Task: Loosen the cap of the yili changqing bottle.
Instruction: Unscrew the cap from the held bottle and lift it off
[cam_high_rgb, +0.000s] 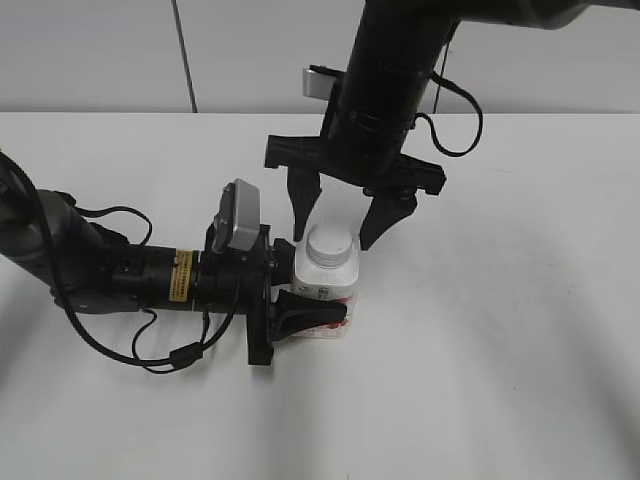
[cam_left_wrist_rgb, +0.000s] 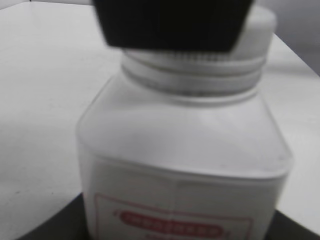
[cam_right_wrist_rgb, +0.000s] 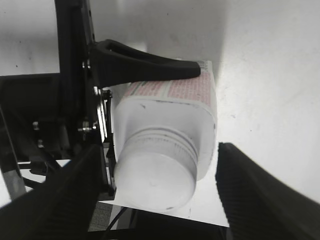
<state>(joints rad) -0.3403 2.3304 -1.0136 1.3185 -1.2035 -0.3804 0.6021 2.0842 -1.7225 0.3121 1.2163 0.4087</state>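
The yili changqing bottle (cam_high_rgb: 325, 292) stands upright on the white table, white with a pink-red label. Its white cap (cam_high_rgb: 330, 245) sits on the neck. My left gripper (cam_high_rgb: 305, 290) comes in from the left and is shut on the bottle's body, one finger on each side. My right gripper (cam_high_rgb: 335, 236) hangs from above, open, with its fingers on either side of the cap and apart from it. The left wrist view shows the bottle (cam_left_wrist_rgb: 185, 150) and cap (cam_left_wrist_rgb: 200, 55) close up. The right wrist view shows the cap (cam_right_wrist_rgb: 157, 182) between my open right fingers (cam_right_wrist_rgb: 160, 195), and the bottle (cam_right_wrist_rgb: 165, 115).
The white table (cam_high_rgb: 500, 350) stretches around the bottle. A grey wall stands behind the table's far edge (cam_high_rgb: 120, 113). The left arm's cables (cam_high_rgb: 150, 350) lie on the table at the left.
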